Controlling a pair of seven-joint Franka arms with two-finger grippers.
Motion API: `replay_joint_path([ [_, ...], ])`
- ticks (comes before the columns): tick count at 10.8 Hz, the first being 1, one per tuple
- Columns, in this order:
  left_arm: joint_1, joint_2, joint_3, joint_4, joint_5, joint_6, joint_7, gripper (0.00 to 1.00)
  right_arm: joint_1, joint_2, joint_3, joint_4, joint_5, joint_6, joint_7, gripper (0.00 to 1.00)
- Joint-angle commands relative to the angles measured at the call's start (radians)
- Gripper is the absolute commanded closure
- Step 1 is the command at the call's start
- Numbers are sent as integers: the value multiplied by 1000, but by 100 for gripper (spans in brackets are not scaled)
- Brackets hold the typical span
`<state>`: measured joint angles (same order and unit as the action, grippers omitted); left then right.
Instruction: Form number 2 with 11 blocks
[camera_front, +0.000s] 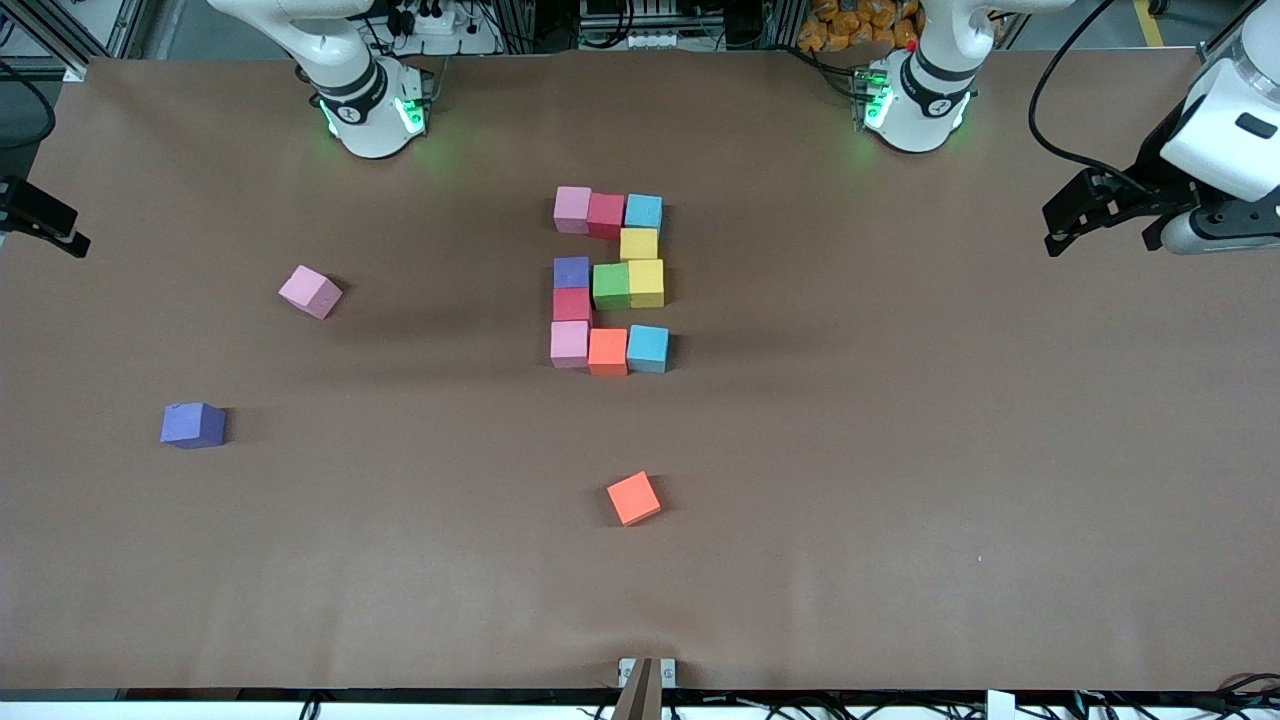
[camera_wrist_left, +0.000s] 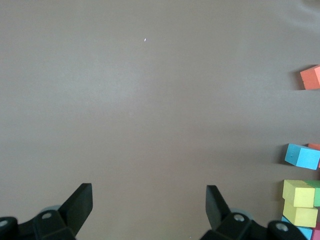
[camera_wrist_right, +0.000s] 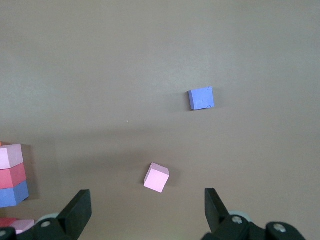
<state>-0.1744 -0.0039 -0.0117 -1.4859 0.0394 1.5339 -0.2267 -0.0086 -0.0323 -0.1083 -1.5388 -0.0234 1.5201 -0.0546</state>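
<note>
1. Right gripper (camera_wrist_right: 145, 212): at the table's (camera_front: 900, 500) edge at the right arm's end, fingers spread wide, holding nothing, waiting.
2. Loose purple block (camera_front: 193, 424) and loose pink block (camera_front: 310, 291): well apart on bare paper toward the right arm's end.
3. Number 2 (camera_front: 610, 280): eleven touching blocks mid-table; loose orange block (camera_front: 633, 498) nearer the front camera.
4. Left gripper (camera_wrist_left: 149, 207): at the table's edge at the left arm's end, over bare table, spread wide, empty, waiting.
</note>
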Motion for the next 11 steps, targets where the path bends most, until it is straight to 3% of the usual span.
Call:
replay_joint_path([
  [1,6,10,-8,32,-7,-43,35,0,4,3,-4,20,-1,-18,1,0],
  [11,15,15,-30,26,-9,-44,38,0,6,9,-2,17,0,0,-10,0],
])
